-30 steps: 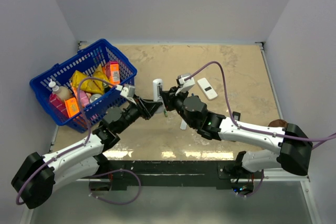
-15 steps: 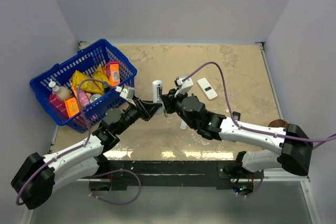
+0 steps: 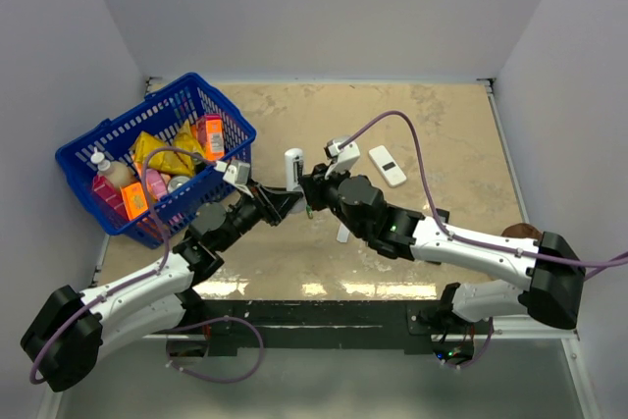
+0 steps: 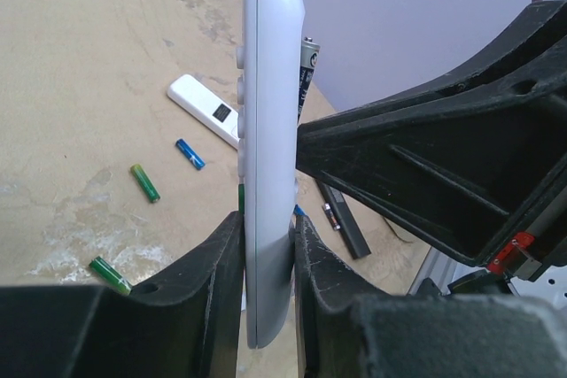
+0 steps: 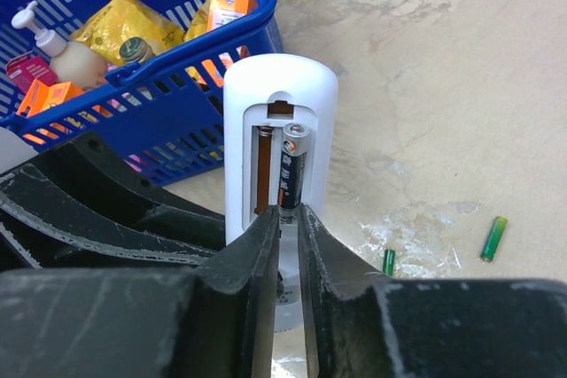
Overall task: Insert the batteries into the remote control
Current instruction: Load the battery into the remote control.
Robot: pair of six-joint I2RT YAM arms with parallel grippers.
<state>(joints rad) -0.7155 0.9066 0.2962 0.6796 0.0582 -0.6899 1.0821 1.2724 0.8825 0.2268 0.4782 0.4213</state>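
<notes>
Overhead, the remote control point(image 3: 294, 166) sits mid-tabletop point(image 3: 442, 134), caught between the left hand point(image 3: 287, 199) and the right hand point(image 3: 311, 191). From the left wrist, its long axis runs upright, rounded end pointing away from the left hand, which clamps its lower part edge-on. From the right wrist, its open bay faces the camera, and the right hand opens its fingers at the lower end of a dark battery point(image 5: 291, 165) lying lengthwise in the right slot.

you get bright, even overhead light in the top view, with faint shadows under the arms and white glare patches on the table point(image 3: 294, 262) along its near edge. in both wrist views the black jaws up front are dim and soft, while the remote control point(image 4: 266, 130) glares pale and the battery point(image 5: 292, 165) reads fairly sharp.
</notes>
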